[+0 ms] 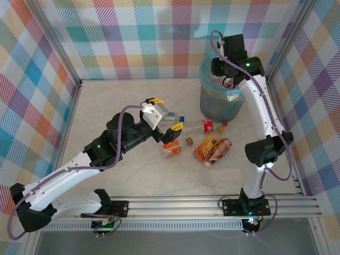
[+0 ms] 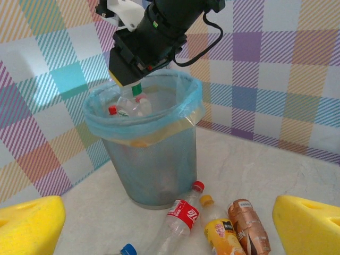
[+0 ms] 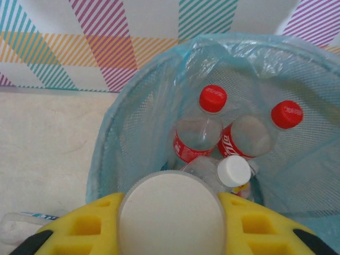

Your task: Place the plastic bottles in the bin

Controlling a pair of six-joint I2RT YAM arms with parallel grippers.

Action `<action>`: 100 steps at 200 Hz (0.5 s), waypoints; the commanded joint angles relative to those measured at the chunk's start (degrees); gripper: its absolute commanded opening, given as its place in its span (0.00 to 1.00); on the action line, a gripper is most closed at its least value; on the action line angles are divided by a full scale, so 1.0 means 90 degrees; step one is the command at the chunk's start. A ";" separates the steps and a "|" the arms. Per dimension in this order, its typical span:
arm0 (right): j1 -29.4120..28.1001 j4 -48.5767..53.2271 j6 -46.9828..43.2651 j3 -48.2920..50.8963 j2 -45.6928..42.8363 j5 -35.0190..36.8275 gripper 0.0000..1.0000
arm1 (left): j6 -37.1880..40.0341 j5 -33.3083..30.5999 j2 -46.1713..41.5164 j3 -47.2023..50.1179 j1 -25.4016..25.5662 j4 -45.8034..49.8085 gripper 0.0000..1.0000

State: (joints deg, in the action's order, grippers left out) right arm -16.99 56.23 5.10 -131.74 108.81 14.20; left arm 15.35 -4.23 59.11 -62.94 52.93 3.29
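Note:
My right gripper [image 1: 229, 81] [image 3: 170, 212] hangs over the bin [image 1: 220, 103] [image 2: 154, 159], shut on a bottle whose round white end [image 3: 170, 204] sits between the yellow pads. Inside the bin lie two red-capped bottles [image 3: 212, 99] [image 3: 287, 114] and a white-capped bottle [image 3: 234, 171]. My left gripper [image 1: 166, 113] [image 2: 170, 239] is open, high over the table, with a clear blue-capped bottle [image 1: 174, 116] [image 2: 127, 248] below it. On the table lie a red-label bottle [image 1: 207, 126] [image 2: 183, 215], a yellow bottle [image 1: 204, 147] [image 2: 223, 234], a brown bottle [image 1: 219, 151] [image 2: 248, 226] and an orange-label bottle [image 1: 171, 149].
The bin stands at the back right, close to the checked walls. The loose bottles cluster just in front of it. A small brown cap [image 1: 188, 141] is on the orange-label one. A metal rail [image 1: 212, 204] runs along the near edge.

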 commanded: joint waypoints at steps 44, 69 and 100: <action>0.0608 -0.0900 0.0458 0.0836 0.0388 -0.1231 0.21 | -0.0202 -0.0187 -0.0288 0.0166 -0.0129 0.0212 1.00; 0.0658 -0.1178 0.0321 0.1114 0.0612 -0.1270 0.22 | -0.0201 -0.0183 -0.0251 0.0166 -0.0163 0.0221 1.00; 0.0677 -0.1424 0.0177 0.1367 0.0883 -0.1371 0.23 | -0.0230 -0.0182 -0.0230 0.0201 -0.0187 0.0216 1.00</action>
State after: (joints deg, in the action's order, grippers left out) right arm -10.94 48.34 7.99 -120.88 115.13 4.05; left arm 14.33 -5.26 57.67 -62.06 51.99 5.23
